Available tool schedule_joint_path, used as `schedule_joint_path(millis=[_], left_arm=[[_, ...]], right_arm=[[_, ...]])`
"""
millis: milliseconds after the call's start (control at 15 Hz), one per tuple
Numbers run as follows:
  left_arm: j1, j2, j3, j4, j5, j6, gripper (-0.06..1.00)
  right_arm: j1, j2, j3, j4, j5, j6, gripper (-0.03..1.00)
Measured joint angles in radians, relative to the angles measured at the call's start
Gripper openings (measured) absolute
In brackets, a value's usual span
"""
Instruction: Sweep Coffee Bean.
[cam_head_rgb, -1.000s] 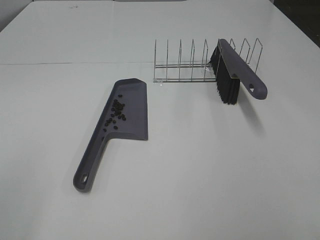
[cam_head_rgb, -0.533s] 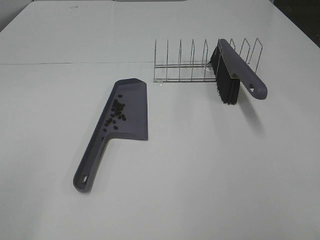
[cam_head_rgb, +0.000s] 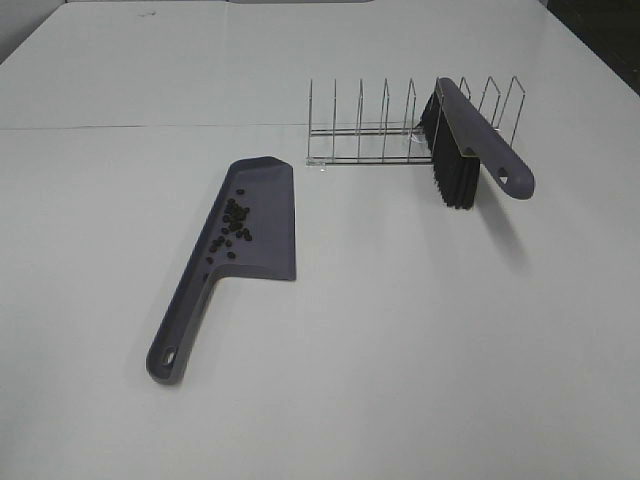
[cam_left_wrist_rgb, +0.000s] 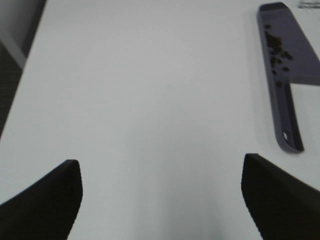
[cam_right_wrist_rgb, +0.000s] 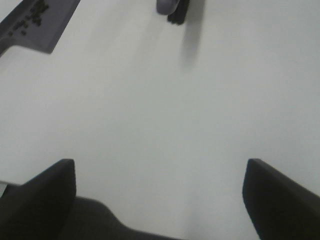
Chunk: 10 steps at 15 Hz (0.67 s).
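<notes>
The coffee beans (cam_head_rgb: 232, 226) lie as a small dark cluster on the blade of a grey-purple dustpan (cam_head_rgb: 262, 235), which rests flat on the white table with its handle toward the near left. A matching brush (cam_head_rgb: 478, 140) with black bristles (cam_head_rgb: 452, 170) leans in a wire rack (cam_head_rgb: 380, 128) behind it. The exterior high view shows neither gripper. In the left wrist view my left gripper (cam_left_wrist_rgb: 161, 197) stands open over bare table, with the dustpan (cam_left_wrist_rgb: 283, 80) and beans (cam_left_wrist_rgb: 278, 48) off to one side. My right gripper (cam_right_wrist_rgb: 160, 197) is open too, the brush tip (cam_right_wrist_rgb: 172, 8) and dustpan corner (cam_right_wrist_rgb: 37, 25) ahead of it.
The white table (cam_head_rgb: 420, 330) spreads wide around the dustpan. Its far corners meet dark surroundings (cam_head_rgb: 600, 30). A dark floor strip (cam_left_wrist_rgb: 10, 65) shows beyond the table's edge in the left wrist view.
</notes>
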Motion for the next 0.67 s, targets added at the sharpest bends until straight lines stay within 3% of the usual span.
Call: schedule_joint_path(millis=[200,267,667], left_arm=[[0.141,-0.114,0.000,0.000,0.000,0.000,0.81],[0.157,-0.157,0.000,0.000,0.000,0.000,0.81],[0.159,-0.174,0.000,0.000,0.000,0.000,0.81]], right_arm=[[-0.082,-0.131,0.000,0.000,-0.002,0.000,0.80],[-0.095,-0.176,0.000,0.001,-0.002,0.000,0.80],[-0.100,-0.199,0.000,0.008,-0.002,0.000,0.80]])
